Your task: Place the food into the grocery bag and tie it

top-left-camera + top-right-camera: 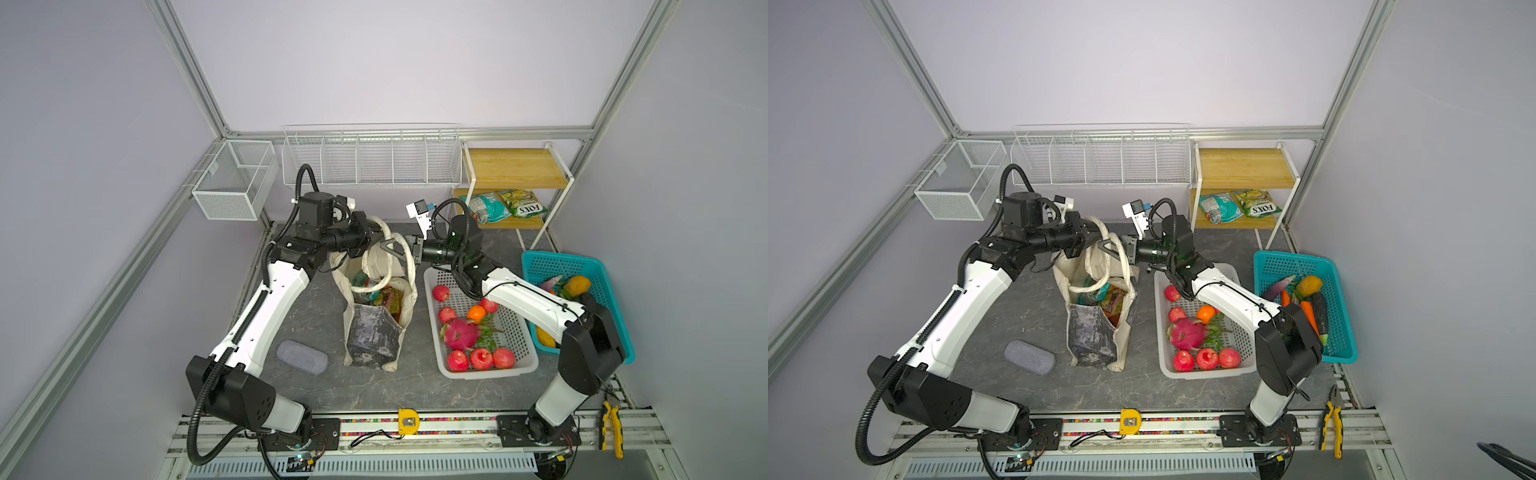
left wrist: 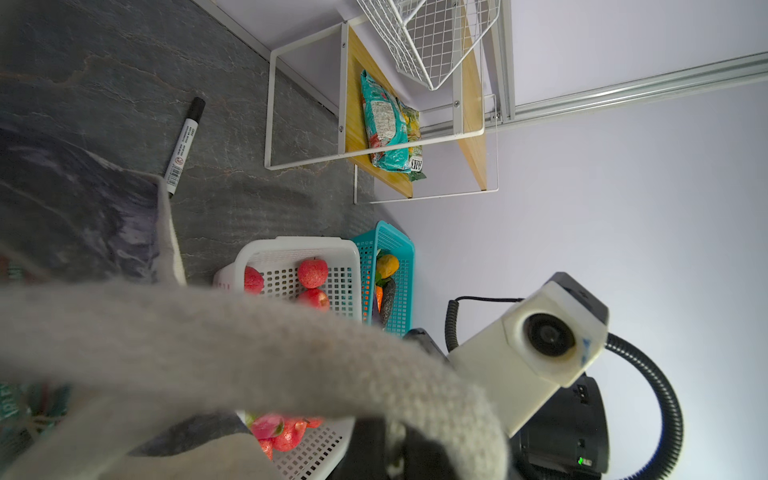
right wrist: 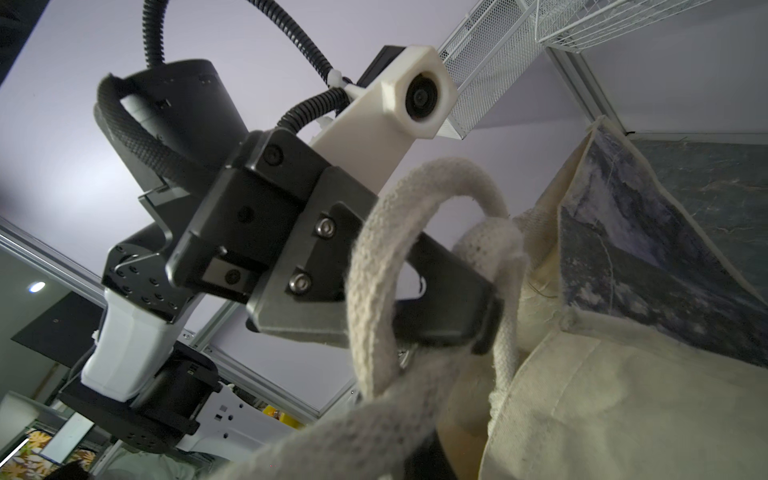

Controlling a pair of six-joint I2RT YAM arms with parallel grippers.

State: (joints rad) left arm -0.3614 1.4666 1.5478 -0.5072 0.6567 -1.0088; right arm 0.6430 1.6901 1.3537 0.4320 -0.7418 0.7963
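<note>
The cream grocery bag (image 1: pixel 376 340) (image 1: pixel 1096 336) stands open mid-table, with snack packets (image 1: pixel 376 295) inside. Both grippers meet above its far rim. My left gripper (image 1: pixel 384 230) (image 1: pixel 1105 246) (image 3: pixel 478 324) is shut on one looped handle (image 3: pixel 374 266) (image 2: pixel 291 353), which hangs round its fingers. My right gripper (image 1: pixel 412 250) (image 1: pixel 1128 249) (image 3: pixel 415 457) is shut on a handle strap (image 3: pixel 332 436) that crosses its jaws. More food lies outside: red apples (image 1: pixel 482 358), an orange (image 1: pixel 476 312) and a dragon fruit (image 1: pixel 459 333) in the white basket (image 1: pixel 519 332).
A teal basket (image 1: pixel 540 266) of vegetables stands at the far right. Two snack packets (image 1: pixel 505 205) lie on the wooden shelf (image 1: pixel 515 166). A grey case (image 1: pixel 302 356) lies left of the bag, a marker pen (image 2: pixel 185 141) behind it. Wire baskets (image 1: pixel 370 162) line the back wall.
</note>
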